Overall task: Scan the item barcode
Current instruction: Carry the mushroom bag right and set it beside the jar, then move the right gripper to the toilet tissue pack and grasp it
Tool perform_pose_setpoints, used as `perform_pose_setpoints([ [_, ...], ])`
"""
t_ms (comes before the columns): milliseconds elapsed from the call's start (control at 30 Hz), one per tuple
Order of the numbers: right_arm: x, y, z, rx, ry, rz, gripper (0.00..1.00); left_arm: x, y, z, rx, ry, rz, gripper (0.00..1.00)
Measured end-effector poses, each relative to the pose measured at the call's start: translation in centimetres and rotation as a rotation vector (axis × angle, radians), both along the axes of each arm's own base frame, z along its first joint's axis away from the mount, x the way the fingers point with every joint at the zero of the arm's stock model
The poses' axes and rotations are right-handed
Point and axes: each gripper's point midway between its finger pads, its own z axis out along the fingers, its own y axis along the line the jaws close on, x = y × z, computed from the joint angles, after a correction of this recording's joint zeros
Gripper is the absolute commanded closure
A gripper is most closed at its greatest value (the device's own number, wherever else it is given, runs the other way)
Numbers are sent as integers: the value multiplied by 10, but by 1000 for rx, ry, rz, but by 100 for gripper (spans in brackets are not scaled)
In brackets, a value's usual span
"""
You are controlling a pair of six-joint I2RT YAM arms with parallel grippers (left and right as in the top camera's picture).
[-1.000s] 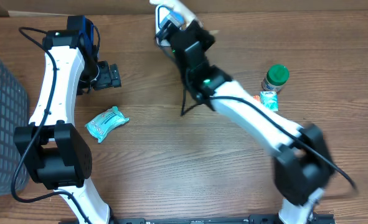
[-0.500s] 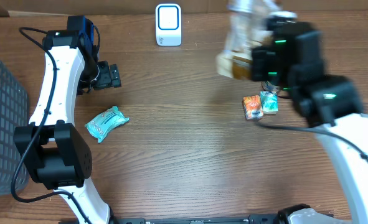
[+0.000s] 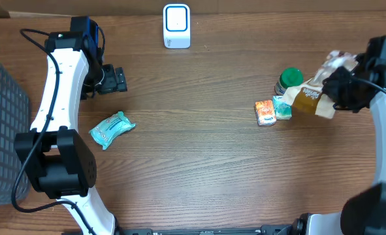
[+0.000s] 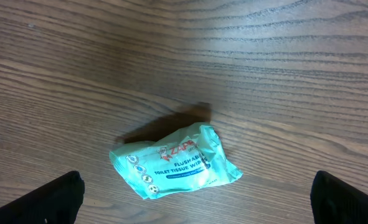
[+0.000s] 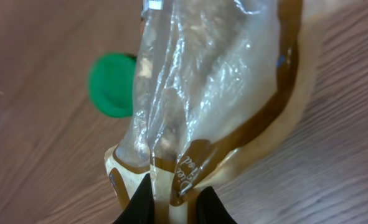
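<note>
Right pincer [image 3: 341,90]: closed on one clear bag [image 3: 312,96] with a brown band, gripped at the bag's edge and held at the right side of the surface [image 3: 199,170], just beside one green-lidded jar [image 3: 289,79]. Left pincer [image 3: 118,79]: jaws wide apart, holding nothing, above one teal wipes packet [image 4: 174,160]. Two small packets, one orange [image 3: 265,112] and one teal [image 3: 282,108], lie touching by the jar. One white scanner [image 3: 176,26] stands at the far edge, well apart from the bag. One grey basket [image 3: 0,130] sits at the left.
</note>
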Motion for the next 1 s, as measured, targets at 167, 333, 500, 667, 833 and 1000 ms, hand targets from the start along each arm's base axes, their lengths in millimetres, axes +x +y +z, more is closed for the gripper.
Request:
perform_pose_setpoints([
  [167, -15, 6, -40, 43, 117, -2, 22, 0, 0, 0, 0, 0, 0, 0],
  [333, -18, 7, -42, 50, 130, -4, 12, 0, 0, 0, 0, 0, 0, 0],
  [500, -30, 19, -31, 104, 179, 13, 14, 0, 0, 0, 0, 0, 0, 0],
  [667, -20, 39, 14, 146, 129, 92, 10, 0, 0, 0, 0, 0, 0, 0],
  [833, 12, 102, 58, 203, -61, 337, 0, 0, 0, 0, 0, 0, 0, 0],
  [1000, 19, 199, 74, 242, -183, 625, 0, 7, -3, 1, -20, -30, -3, 0],
])
